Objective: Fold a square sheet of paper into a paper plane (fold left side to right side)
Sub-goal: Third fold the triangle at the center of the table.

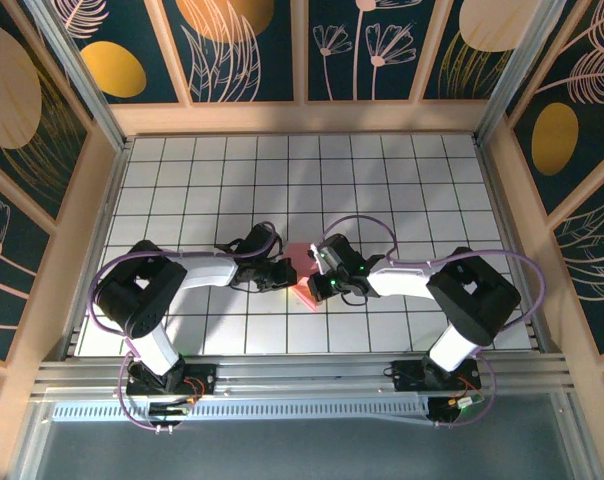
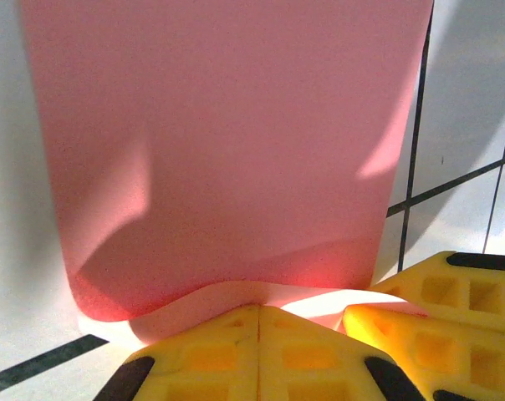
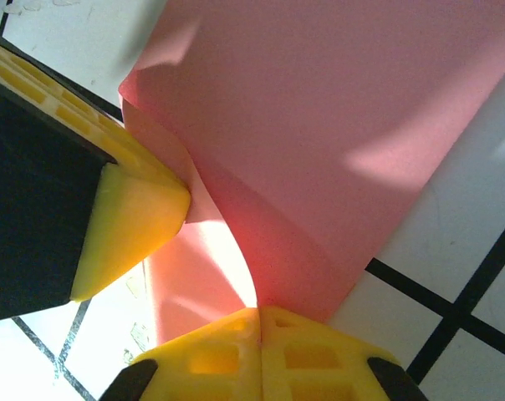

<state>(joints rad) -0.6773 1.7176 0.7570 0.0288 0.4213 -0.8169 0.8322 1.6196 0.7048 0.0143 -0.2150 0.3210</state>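
Observation:
The square sheet of paper [image 1: 300, 258], salmon pink, lies at the middle of the table between my two grippers. In the left wrist view the paper [image 2: 236, 125] curls up off the tiles, and my left gripper [image 2: 259, 307] is shut on its near edge. The right gripper's yellow fingers [image 2: 436, 309] sit close beside, at the lower right. In the right wrist view a bent fold of the paper [image 3: 336, 109] runs down into my right gripper [image 3: 261, 311], which is shut on it. The left gripper's finger [image 3: 131, 213] touches the paper at the left. From above, the left gripper [image 1: 285, 272] and right gripper [image 1: 320, 284] nearly meet.
The white grid-tiled table [image 1: 382, 180] stretches wide behind and to both sides of the paper. Wooden walls [image 1: 302, 118] with patterned panels enclose it. A metal rail [image 1: 302, 375] carrying both arm bases runs along the near edge.

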